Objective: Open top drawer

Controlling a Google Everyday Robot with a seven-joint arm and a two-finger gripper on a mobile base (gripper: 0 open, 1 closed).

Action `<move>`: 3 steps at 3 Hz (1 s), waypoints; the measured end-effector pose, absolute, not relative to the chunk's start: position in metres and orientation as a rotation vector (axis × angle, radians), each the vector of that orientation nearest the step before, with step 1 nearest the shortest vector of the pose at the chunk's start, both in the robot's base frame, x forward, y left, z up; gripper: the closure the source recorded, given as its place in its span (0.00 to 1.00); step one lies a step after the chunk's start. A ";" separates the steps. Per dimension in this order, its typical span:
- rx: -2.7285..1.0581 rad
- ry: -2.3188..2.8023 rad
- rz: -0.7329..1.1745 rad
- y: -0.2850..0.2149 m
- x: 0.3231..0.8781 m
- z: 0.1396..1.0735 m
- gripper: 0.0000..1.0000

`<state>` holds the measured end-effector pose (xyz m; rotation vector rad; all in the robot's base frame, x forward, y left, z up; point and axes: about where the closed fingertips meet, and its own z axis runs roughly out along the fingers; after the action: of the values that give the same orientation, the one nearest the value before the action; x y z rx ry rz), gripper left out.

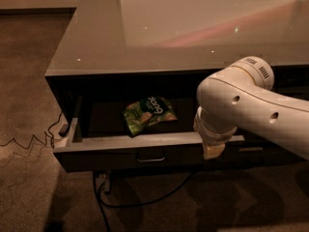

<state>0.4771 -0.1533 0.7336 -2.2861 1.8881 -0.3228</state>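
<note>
Bench (pixel 169 33): its front edge runs left to right above the top drawer (pixel 120 143), which projects forward beneath that edge from near the front-left corner. Handle (pixel 150 157): at the centre of the drawer front. Packet (pixel 148 114): lying in the drawer, about mid-width. Arm (pixel 246 105): enters from the right, before the bench's front edge. End effector (pixel 212 150): at the drawer front's top rim, right of the handle. Cable (pixel 140 199): on the floor below the drawer. Second cable (pixel 29 141): on the floor left of the front-left corner.
</note>
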 end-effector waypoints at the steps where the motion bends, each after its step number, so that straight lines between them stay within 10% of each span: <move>1: -2.245 1.844 -0.346 -0.146 0.500 0.734 0.00; 3: -2.213 1.778 -0.384 -0.128 0.544 0.734 0.19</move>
<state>0.5440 -0.1280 0.7336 -2.2129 1.7783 -0.3839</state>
